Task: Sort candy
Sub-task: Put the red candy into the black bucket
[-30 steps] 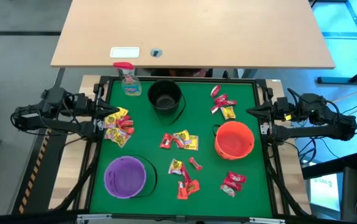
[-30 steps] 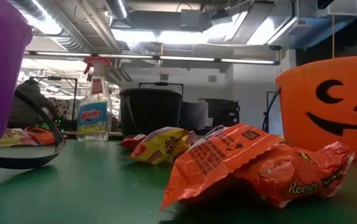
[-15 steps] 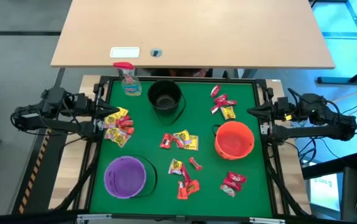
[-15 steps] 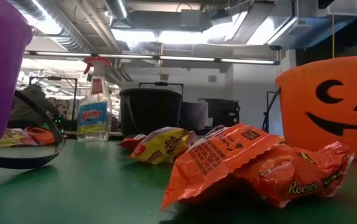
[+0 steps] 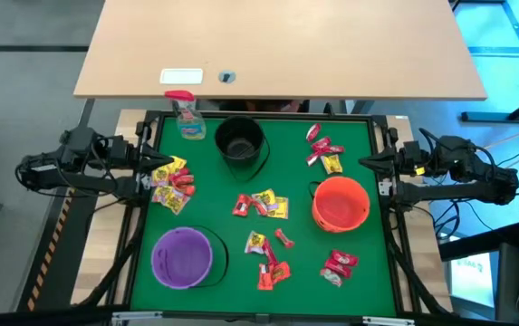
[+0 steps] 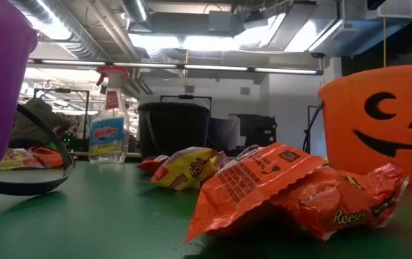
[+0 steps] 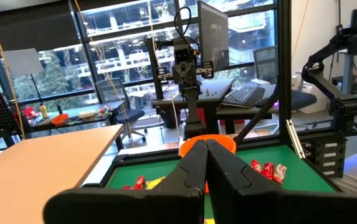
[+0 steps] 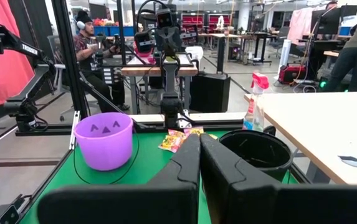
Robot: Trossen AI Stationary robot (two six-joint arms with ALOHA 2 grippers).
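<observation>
High view: candy point(image 5: 261, 206) scattered in clumps all over the green mat point(image 5: 214, 199), between the black point(image 5: 240, 140), purple point(image 5: 182, 257) and orange point(image 5: 340, 203) buckets. Left gripper point(image 7: 205, 163) parked at left edge, right gripper point(image 8: 200, 155) at right edge, both closed on nothing.

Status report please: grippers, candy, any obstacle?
Left gripper shut, parked at table's left edge. Right gripper shut, parked at right edge. Candy lies scattered, unsorted. Nothing blocking.

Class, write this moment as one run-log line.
left gripper: shut, left table edge | right gripper: shut, right table edge | candy: scattered on mat, unsorted | buckets: none holds visible candy
</observation>
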